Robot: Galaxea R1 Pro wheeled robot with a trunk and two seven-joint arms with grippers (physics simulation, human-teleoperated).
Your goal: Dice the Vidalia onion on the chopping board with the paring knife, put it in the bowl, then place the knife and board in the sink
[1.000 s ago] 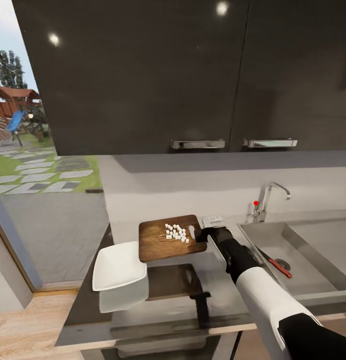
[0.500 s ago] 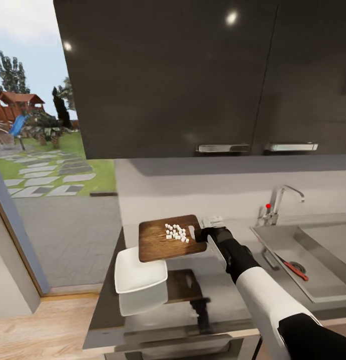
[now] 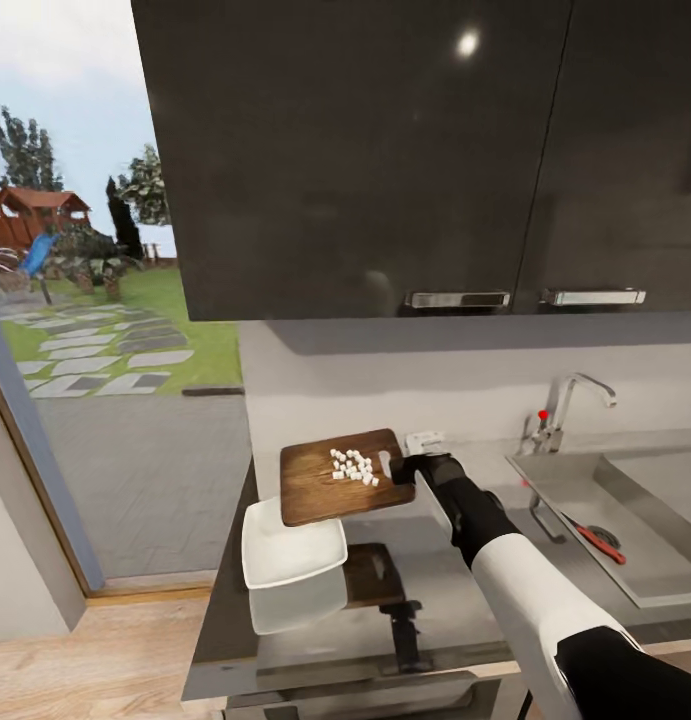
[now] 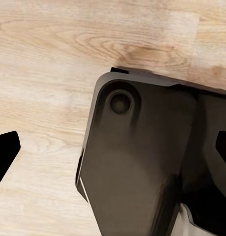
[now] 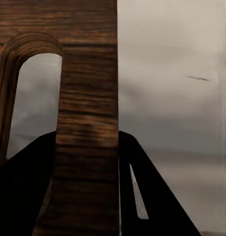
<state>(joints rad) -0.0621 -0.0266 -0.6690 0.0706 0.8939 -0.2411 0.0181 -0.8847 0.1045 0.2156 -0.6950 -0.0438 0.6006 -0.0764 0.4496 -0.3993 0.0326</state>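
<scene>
In the head view my right gripper is shut on the handle end of the chopping board and holds it level above the countertop. The Vidalia onion lies on the board as diced onion, a cluster of small white cubes. The white bowl stands on the countertop, its far edge under the board's left end. The red-handled paring knife lies in the sink. In the right wrist view the fingers clamp the board beside its slot. My left gripper hangs open over wooden floor.
A chrome tap with a small red knob stands behind the sink. Dark wall cupboards hang above the counter. To the left a glass door opens on a garden. The counter's left end sits just beyond the bowl.
The whole view has swung left: sink, tap and bowl sit further right in the picture. The arm and board keep their place in it, so the board now overlaps the bowl more.
</scene>
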